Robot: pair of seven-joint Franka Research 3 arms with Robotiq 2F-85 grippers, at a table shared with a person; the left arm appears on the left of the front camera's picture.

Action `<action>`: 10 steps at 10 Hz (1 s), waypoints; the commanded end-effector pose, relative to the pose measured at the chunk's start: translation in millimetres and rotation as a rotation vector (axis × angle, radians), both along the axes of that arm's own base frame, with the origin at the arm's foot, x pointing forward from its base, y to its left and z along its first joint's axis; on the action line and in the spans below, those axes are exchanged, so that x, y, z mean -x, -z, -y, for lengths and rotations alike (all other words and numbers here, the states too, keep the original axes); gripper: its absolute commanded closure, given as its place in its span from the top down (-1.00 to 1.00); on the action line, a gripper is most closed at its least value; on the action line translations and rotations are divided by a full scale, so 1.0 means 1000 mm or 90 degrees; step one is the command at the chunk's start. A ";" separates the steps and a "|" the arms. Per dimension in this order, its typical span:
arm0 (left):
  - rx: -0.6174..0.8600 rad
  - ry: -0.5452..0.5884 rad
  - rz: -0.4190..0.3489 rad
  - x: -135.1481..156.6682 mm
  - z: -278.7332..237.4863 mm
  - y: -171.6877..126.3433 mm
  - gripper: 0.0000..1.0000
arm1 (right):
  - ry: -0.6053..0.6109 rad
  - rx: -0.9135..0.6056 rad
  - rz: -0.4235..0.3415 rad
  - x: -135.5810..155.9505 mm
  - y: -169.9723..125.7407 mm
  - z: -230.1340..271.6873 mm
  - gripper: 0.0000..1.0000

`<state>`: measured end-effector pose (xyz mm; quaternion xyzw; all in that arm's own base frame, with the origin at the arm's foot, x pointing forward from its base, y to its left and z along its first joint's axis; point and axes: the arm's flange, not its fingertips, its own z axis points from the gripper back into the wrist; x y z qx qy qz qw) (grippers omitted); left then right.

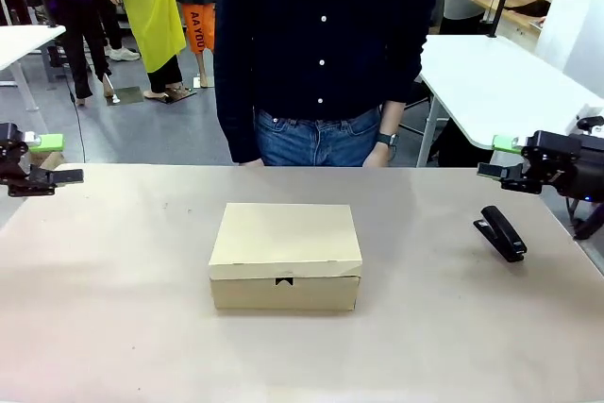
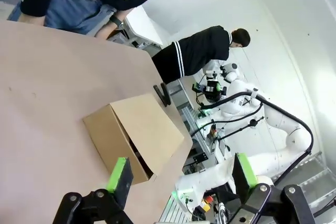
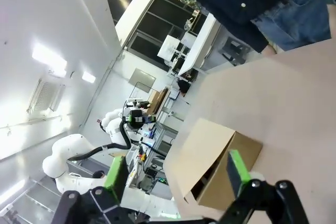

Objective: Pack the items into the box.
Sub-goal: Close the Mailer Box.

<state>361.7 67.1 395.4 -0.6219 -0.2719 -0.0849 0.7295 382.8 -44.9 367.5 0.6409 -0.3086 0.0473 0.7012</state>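
The box [image 1: 284, 255] sits closed mid-table, its long axis running along the near edge. Both the left pincer [image 1: 45, 159] and right pincer [image 1: 498, 159] hover spread and empty at the side edges, about equally far from it.

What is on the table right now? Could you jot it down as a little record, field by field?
box: brown cardboard box at the table's middle, lid down
other item: black stapler-like tool on the table, right of the box
left hand: left hand open, holding nothing, at the left edge
right hand: right hand open, holding nothing, above the black tool
person: stands at the far side, hands down
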 end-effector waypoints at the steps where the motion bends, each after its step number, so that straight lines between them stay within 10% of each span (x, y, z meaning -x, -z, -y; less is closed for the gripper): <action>1: -0.007 -0.001 0.014 0.000 -0.001 -0.002 1.00 | -0.003 -0.006 0.006 0.000 -0.002 -0.002 1.00; 10: -0.007 -0.001 0.014 0.000 -0.001 -0.002 1.00 | -0.003 -0.006 0.006 0.000 -0.002 -0.002 1.00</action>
